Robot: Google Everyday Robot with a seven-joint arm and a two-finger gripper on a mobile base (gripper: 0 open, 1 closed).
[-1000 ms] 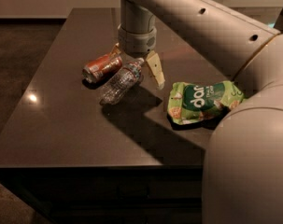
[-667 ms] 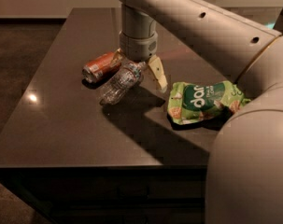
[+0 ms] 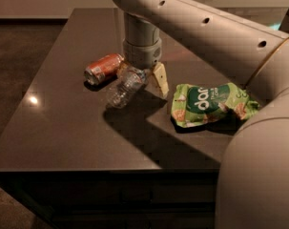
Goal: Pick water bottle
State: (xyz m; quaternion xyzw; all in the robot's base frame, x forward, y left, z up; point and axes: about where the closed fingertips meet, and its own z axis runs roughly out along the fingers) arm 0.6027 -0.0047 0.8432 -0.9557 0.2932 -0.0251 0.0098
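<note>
The water bottle [image 3: 121,90] is clear ribbed plastic and lies on its side on the dark table [image 3: 63,132], its far end under my wrist. My gripper [image 3: 140,81] points straight down over that far end. It is open, with one cream finger [image 3: 159,80] just right of the bottle and the other mostly hidden behind the bottle on its left. The jaws straddle the bottle without pressing on it. An orange-red soda can [image 3: 103,68] lies on its side, touching or nearly touching the bottle's far left.
A green crumpled snack bag [image 3: 206,104] lies to the right of the gripper. My large arm crosses the upper right and hides the table's right side. The table's front edge runs along the bottom, and the floor is to the left.
My gripper has come down a little toward the table, so the cream finger now sits lower beside the bottle. The bottle has shifted slightly; the can and bag have not moved.
</note>
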